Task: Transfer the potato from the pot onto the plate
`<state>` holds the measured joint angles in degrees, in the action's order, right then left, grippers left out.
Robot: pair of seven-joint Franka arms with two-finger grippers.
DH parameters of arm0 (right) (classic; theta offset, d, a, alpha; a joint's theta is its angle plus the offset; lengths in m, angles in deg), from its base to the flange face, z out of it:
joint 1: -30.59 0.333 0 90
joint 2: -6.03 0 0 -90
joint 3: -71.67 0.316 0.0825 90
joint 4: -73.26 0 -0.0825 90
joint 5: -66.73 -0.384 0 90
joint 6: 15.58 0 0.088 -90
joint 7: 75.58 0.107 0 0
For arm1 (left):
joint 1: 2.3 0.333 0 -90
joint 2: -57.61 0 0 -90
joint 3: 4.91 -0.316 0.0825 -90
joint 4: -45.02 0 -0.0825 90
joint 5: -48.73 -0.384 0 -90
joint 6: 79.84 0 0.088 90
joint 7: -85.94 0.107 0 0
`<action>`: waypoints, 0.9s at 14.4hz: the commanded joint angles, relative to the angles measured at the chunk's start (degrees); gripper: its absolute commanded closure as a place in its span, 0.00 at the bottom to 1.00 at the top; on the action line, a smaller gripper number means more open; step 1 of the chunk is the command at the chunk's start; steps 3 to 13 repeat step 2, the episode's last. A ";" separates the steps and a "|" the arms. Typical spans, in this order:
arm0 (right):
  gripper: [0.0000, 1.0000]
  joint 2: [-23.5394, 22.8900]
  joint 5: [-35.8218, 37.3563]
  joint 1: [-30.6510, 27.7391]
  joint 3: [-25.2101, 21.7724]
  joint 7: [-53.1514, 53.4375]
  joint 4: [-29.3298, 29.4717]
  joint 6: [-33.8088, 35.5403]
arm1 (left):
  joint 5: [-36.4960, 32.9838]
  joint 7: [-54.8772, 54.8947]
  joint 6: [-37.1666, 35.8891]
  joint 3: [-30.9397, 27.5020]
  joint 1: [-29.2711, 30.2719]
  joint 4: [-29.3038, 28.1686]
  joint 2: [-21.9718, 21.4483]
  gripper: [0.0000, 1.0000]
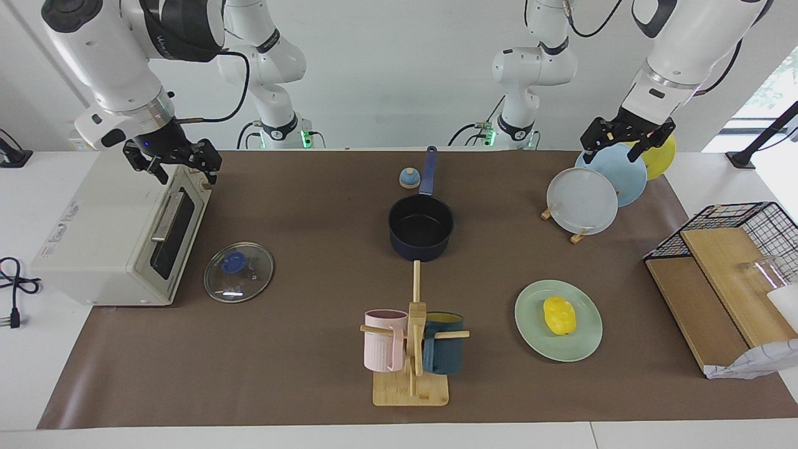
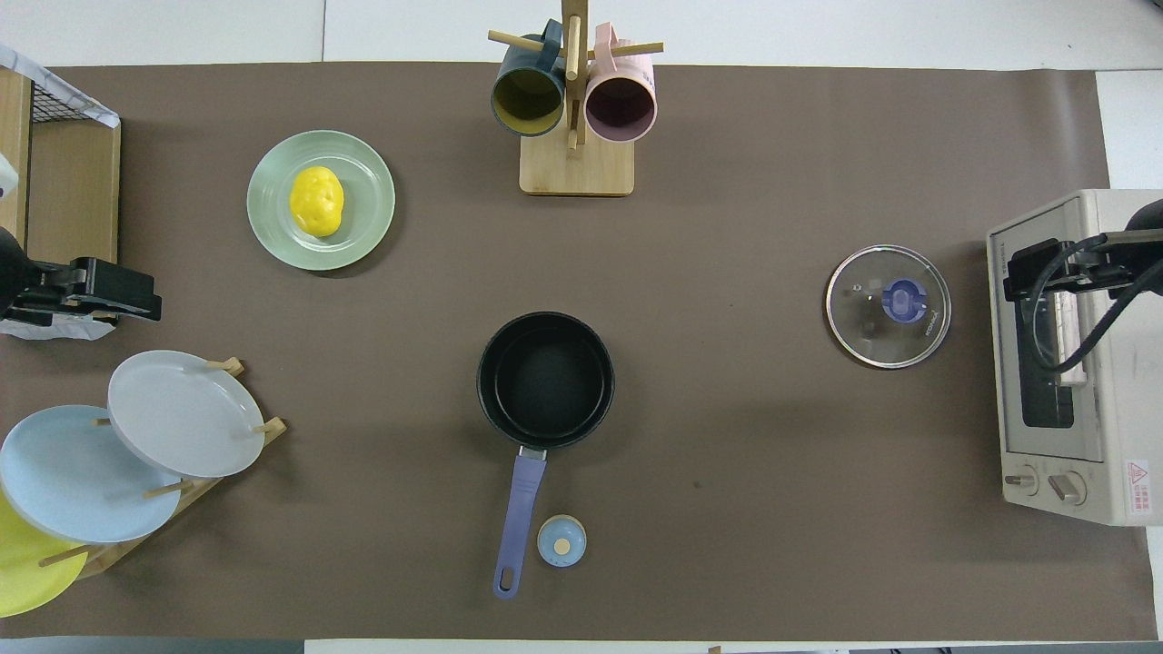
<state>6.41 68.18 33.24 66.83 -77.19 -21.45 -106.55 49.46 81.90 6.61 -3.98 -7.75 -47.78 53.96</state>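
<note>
The yellow potato (image 1: 559, 315) (image 2: 316, 201) lies on the mint-green plate (image 1: 586, 344) (image 2: 365, 232), toward the left arm's end of the table and farther from the robots than the pot. The dark navy pot (image 1: 421, 251) (image 2: 545, 319) stands mid-table, its black inside bare, its blue handle pointing toward the robots. My left gripper (image 1: 617, 151) (image 2: 127, 295) is open and empty, raised over the plate rack. My right gripper (image 1: 177, 163) (image 2: 1027, 272) is open and empty, raised over the toaster oven.
A glass lid (image 1: 239, 272) lies beside the toaster oven (image 1: 106, 237). A mug tree (image 1: 411, 349) with a pink and a teal mug stands farther out than the pot. A rack (image 1: 583, 199) holds grey, blue and yellow plates. A small blue bell (image 1: 409, 178) sits by the pot handle. A wire basket and wooden boards (image 1: 717, 280) stand at the left arm's end.
</note>
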 commanded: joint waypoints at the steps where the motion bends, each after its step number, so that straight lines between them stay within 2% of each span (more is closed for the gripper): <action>1: 0.00 0.94 -0.66 -0.01 -0.17 0.55 -0.74 -0.17 | 0.76 1.14 1.43 0.29 0.52 -2.20 -1.79 0.00; 13: 0.00 0.94 -0.66 -0.01 -0.17 0.55 -0.74 -0.17 | 0.76 1.14 1.43 0.29 0.52 -2.20 -1.79 0.00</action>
